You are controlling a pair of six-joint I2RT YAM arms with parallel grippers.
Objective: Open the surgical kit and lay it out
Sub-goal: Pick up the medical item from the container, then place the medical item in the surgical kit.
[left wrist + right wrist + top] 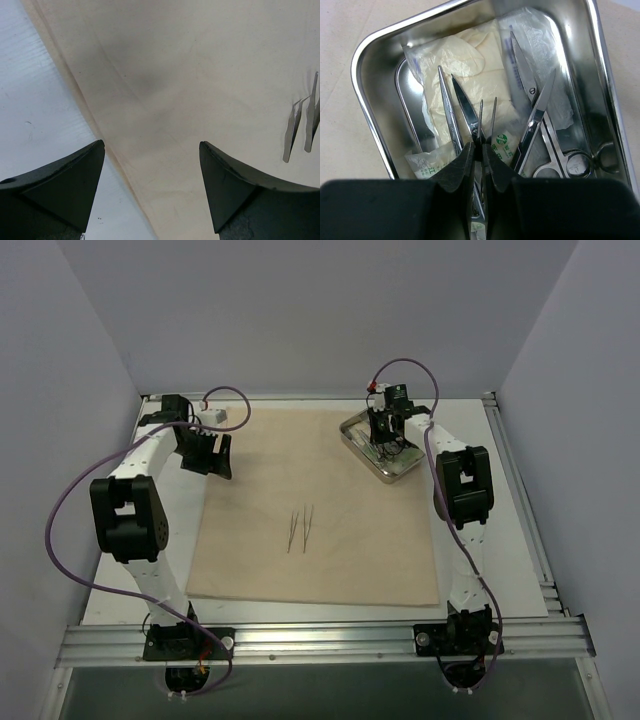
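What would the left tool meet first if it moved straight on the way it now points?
Most likely the beige cloth, just inside its edge. The open left tool points down at it with nothing in between. The table lies close beside that spot, so unclear depth leaves slight doubt.

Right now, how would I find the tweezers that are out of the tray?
Find the big beige cloth. Near its middle lie two thin metal tweezers, side by side. Every other tool sits in the steel tray at the cloth's far right corner; only these lie bare on the cloth.
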